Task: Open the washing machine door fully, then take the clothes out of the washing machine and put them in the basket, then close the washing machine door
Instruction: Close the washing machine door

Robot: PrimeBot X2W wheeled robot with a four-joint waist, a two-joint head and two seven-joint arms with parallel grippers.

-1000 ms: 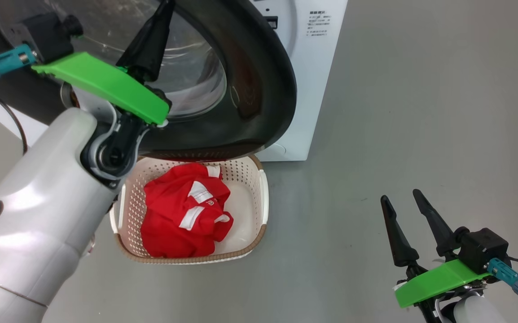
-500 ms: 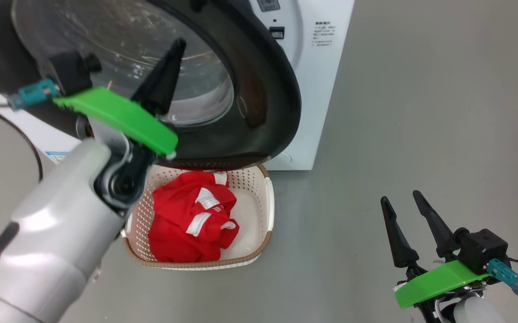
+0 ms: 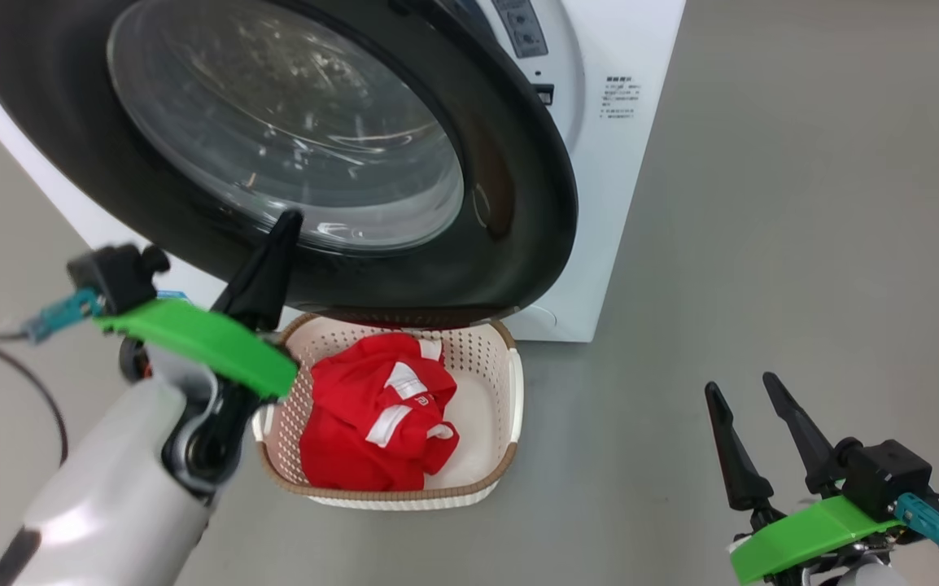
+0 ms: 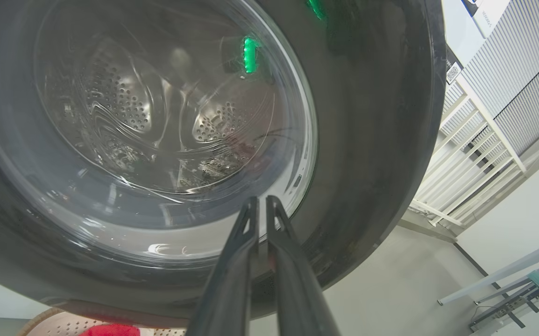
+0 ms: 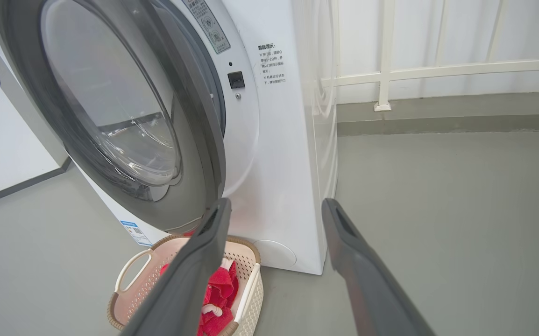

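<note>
The washing machine door (image 3: 518, 203), black-rimmed with a glass bowl, stands ajar off the white washing machine (image 3: 624, 203), as the right wrist view shows on the door (image 5: 195, 140) and machine (image 5: 288, 163). Under it sits the basket (image 3: 510, 391) holding the red clothes (image 3: 372, 423). My left gripper (image 3: 286, 224) points up at the door's lower rim, fingers nearly together with nothing between them. In the left wrist view the left gripper (image 4: 260, 200) is in front of the door (image 4: 367, 140); I cannot tell if it touches. My right gripper (image 3: 740, 387) stands open over the floor to the right.
Grey floor stretches to the right of the machine. A white railing (image 5: 381, 70) runs along the wall behind it. A small blue label (image 5: 134, 231) marks the machine's lower corner. A cable trails from my left wrist at the left edge.
The head camera has moved, shifting the whole picture. Against the door, my left gripper has dropped from high on the glass to the lower rim. The right gripper stays open and still.
</note>
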